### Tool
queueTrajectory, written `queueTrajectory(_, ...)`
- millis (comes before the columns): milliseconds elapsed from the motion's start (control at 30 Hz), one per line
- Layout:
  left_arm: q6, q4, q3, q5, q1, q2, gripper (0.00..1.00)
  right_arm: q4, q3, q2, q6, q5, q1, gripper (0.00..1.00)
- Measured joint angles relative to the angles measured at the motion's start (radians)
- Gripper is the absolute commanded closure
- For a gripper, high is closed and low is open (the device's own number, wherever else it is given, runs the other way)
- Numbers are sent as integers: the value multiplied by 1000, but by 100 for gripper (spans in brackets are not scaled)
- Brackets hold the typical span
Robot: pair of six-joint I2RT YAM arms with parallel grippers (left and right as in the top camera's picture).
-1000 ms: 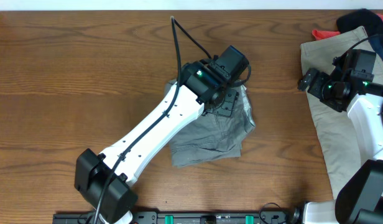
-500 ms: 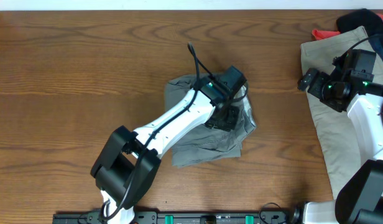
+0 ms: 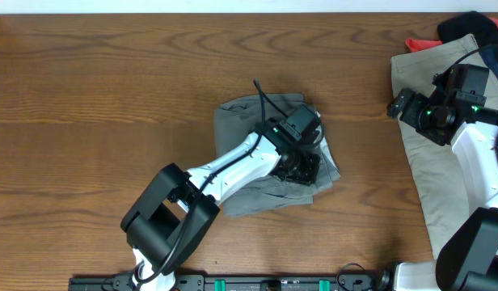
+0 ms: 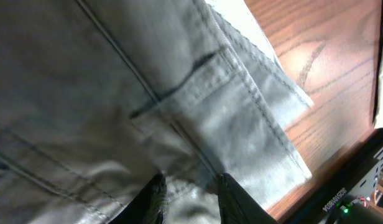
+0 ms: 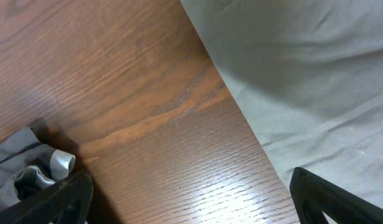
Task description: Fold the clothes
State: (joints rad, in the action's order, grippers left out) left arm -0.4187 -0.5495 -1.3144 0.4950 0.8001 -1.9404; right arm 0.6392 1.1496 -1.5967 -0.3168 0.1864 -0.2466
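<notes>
The grey-green shorts (image 3: 241,121) lie crumpled and partly folded at the table's middle. They fill the left wrist view (image 4: 179,74), with a slit pocket and waistband showing. My left gripper (image 3: 301,168) is pressed down on their right part, its fingers (image 4: 190,199) drawn close with a fold of the cloth between them. My right gripper (image 3: 398,105) is open and empty, held above the wood at the left edge of the tan shorts (image 3: 419,162). In the right wrist view its fingers (image 5: 191,199) are wide apart, with the tan shorts (image 5: 303,74) at upper right.
A red piece (image 3: 419,42) and a navy piece (image 3: 467,24) lie at the far right corner behind the tan shorts. The table's front rail (image 3: 273,283) carries the arm bases. Bare wood lies left of the grey-green shorts.
My left arm has drawn back toward the front and lowered, moving its gripper from the shorts' far edge to their right part. The shorts' right corner shifted slightly right. The right arm has not moved.
</notes>
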Motion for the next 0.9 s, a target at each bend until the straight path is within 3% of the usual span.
queueTrajectory(333, -4, 159, 117, 13, 19, 0, 66, 0, 0, 0, 0, 0, 0, 1)
queueTrajectory(600, -4, 166, 130, 20, 19, 14, 64, 0, 0, 0, 0, 0, 0, 1)
queueTrajectory(700, -2, 163, 134, 18, 19, 63, 48, 0, 0, 0, 0, 0, 0, 1)
queueTrajectory(767, -1, 160, 138, 18, 18, 122, 24, 0, 0, 0, 0, 0, 0, 1)
queueTrajectory(900, -6, 146, 138, 6, -10, 267, 18, 0, 0, 0, 0, 0, 0, 1)
